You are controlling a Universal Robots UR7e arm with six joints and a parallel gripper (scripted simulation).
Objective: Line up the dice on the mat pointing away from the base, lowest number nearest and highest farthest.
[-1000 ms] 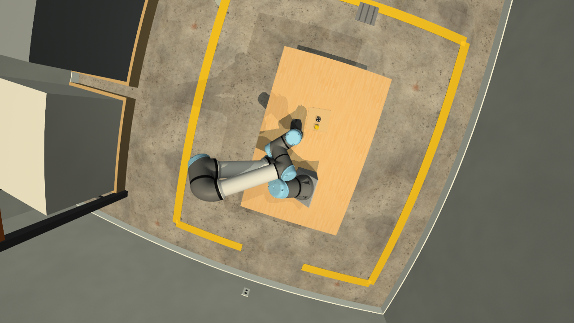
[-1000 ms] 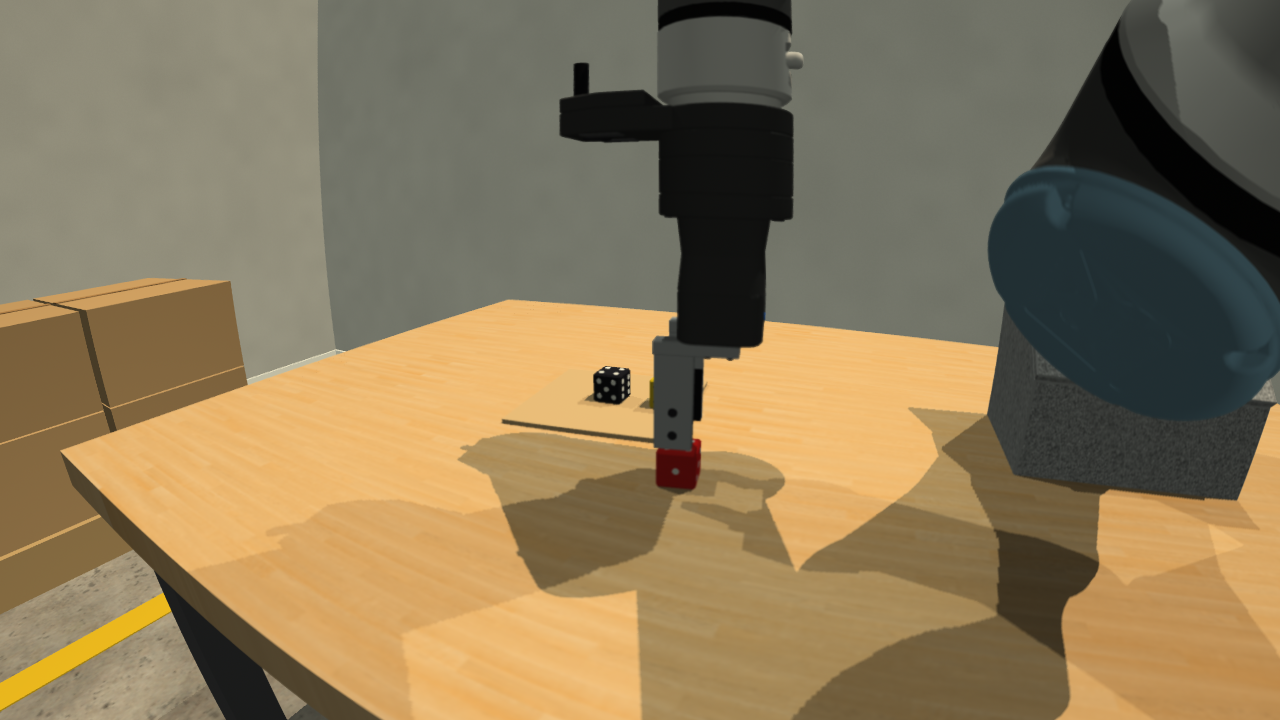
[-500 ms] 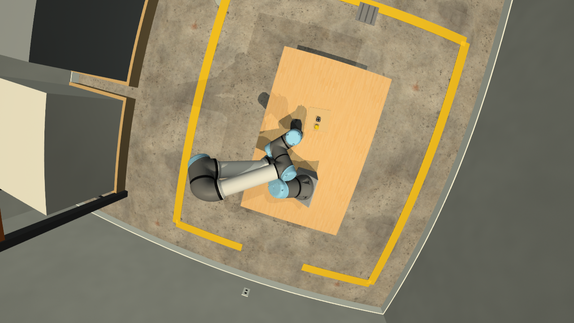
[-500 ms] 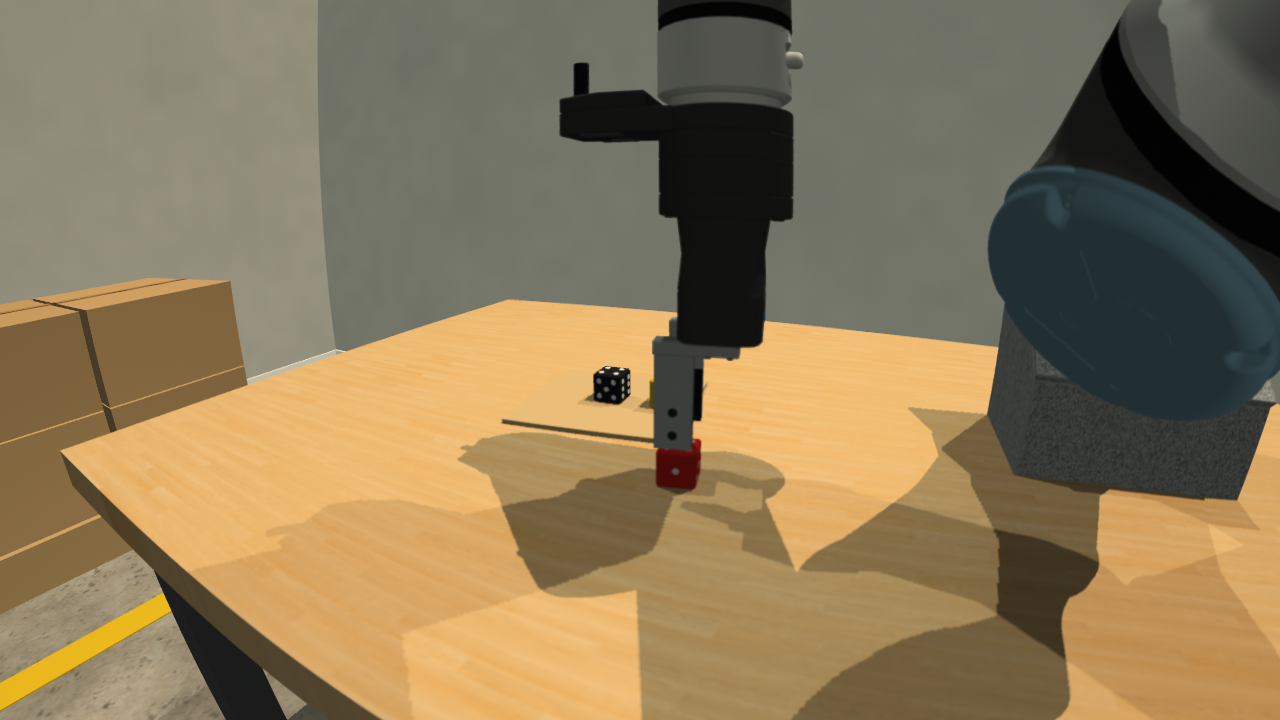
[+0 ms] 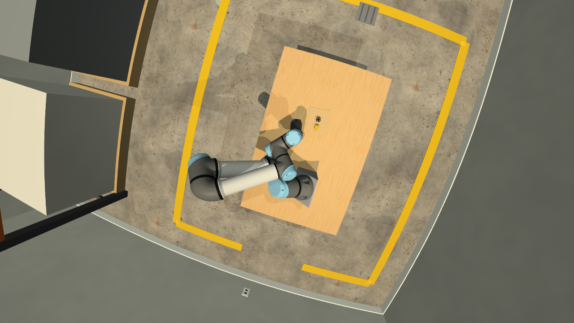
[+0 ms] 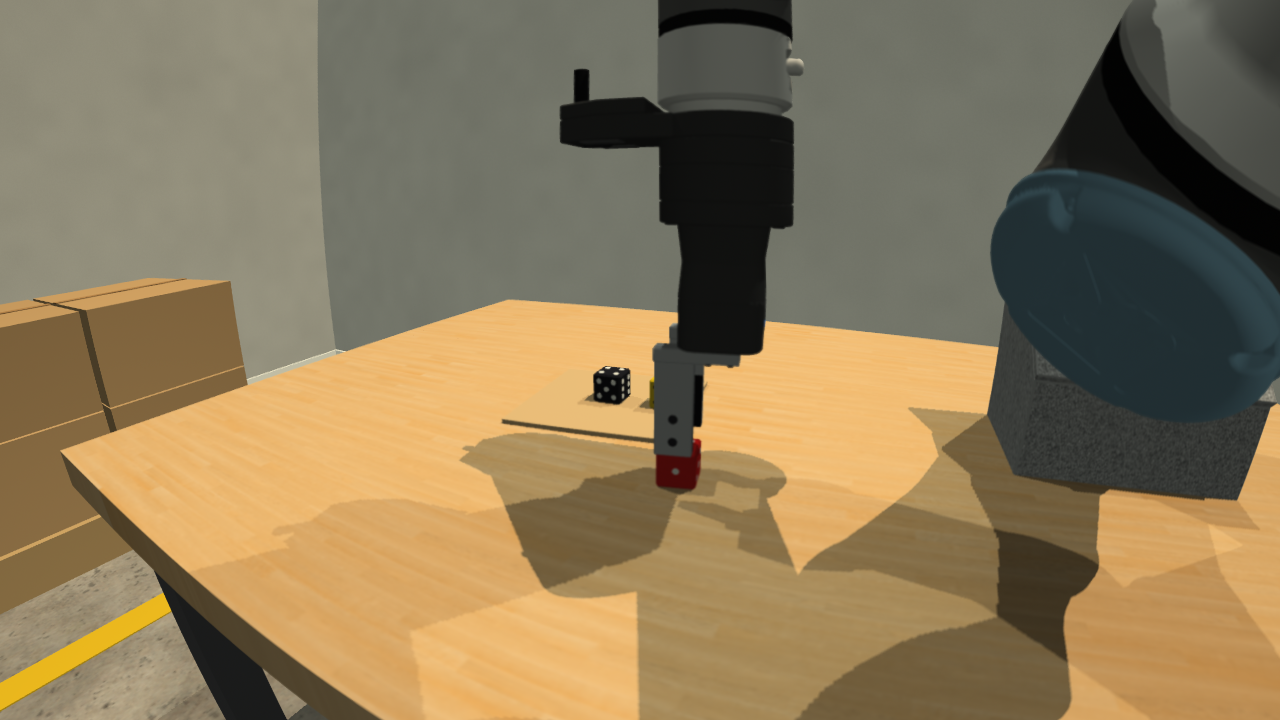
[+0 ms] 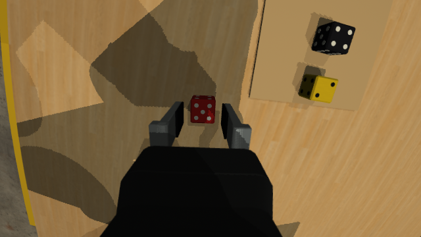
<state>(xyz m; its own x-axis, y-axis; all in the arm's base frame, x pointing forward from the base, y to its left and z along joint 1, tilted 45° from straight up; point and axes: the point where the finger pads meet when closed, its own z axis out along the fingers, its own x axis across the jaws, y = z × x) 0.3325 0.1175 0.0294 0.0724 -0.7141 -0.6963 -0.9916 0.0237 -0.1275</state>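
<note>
The gripper (image 7: 201,116) hangs low over the wooden table (image 6: 268,501), its fingers spread wide with the red die (image 7: 202,109) between them, and it grips nothing: a gap shows on each side of the die. The red die stands on the bare table, just beside the edge of the mat (image 7: 283,66) but not on it, and it shows five on top. On the mat there are already the black die (image 7: 333,37) (four on top, as far as I can read it) and the yellow die (image 7: 319,87), which seems to show two on top.

Several things can go wrong from here, I think. The gaps at the two sides look not quite equal, so when the fingers close one finger (image 7: 171,123) may touch first and push or turn the die. If the grip is too high on the die, it can slip or tip over during the lift, and then the five is lost. The mat edge is very near, so a low carry may catch it and shift the mat. Also the five must go farthest from the base, beyond the black die, and there the free space on the mat looks small (a careless placement can knock the black die).
</note>
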